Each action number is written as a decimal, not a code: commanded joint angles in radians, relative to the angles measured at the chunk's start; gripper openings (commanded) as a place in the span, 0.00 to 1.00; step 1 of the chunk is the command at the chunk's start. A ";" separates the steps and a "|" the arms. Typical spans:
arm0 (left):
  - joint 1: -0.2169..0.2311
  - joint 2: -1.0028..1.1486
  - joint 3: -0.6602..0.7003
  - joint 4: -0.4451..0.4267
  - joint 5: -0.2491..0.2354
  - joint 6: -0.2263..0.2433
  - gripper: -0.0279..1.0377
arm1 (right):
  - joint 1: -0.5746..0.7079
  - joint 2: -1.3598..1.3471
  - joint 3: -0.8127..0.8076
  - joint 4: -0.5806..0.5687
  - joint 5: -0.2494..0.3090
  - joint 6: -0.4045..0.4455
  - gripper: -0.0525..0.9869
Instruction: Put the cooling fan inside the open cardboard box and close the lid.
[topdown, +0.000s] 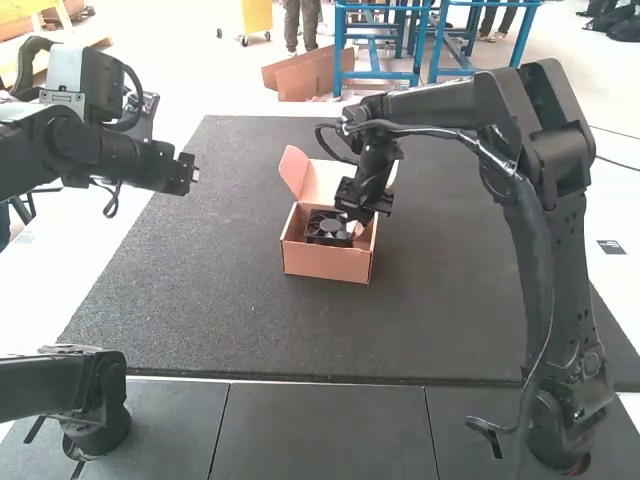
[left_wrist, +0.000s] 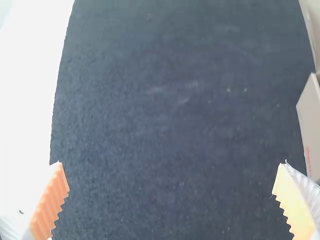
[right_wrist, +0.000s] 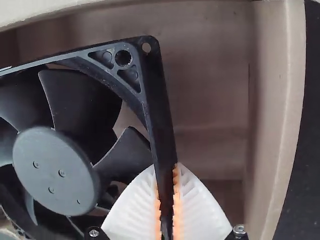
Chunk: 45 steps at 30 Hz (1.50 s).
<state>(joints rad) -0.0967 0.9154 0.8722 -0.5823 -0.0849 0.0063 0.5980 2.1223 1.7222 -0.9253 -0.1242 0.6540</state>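
Note:
A small brown cardboard box (topdown: 326, 258) stands open in the middle of the black mat, its lid flap (topdown: 295, 170) raised at the back left. The black cooling fan (topdown: 326, 228) sits tilted inside the box. My right gripper (topdown: 356, 218) reaches down into the box and is shut on the fan's frame edge (right_wrist: 160, 145), its white ribbed fingers (right_wrist: 135, 210) pinching it, with the box's inner wall (right_wrist: 210, 90) behind. My left gripper (topdown: 190, 172) hovers high over the mat at the left, open with orange pads (left_wrist: 50, 200) spread wide over bare mat.
The black mat (topdown: 200, 280) covers most of the table, with free room around the box. A pale box edge (left_wrist: 312, 120) shows in the left wrist view. Lighter table surface (topdown: 40, 280) lies left of the mat.

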 joint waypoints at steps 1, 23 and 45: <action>-0.006 -0.020 0.017 0.009 0.001 -0.008 0.94 | -0.007 -0.012 0.068 0.002 -0.035 -0.007 0.27; -0.008 0.094 0.034 0.119 0.001 -0.009 0.94 | -0.055 -0.229 0.146 -0.035 0.126 -0.333 0.91; -0.086 0.412 0.103 0.398 -0.003 -0.009 0.94 | -0.138 -0.486 -0.303 0.424 0.250 -0.332 0.91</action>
<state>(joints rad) -0.1833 1.3079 0.9138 -0.2066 -0.0853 0.0025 0.4679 1.6543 1.4200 -0.5304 0.1204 0.3099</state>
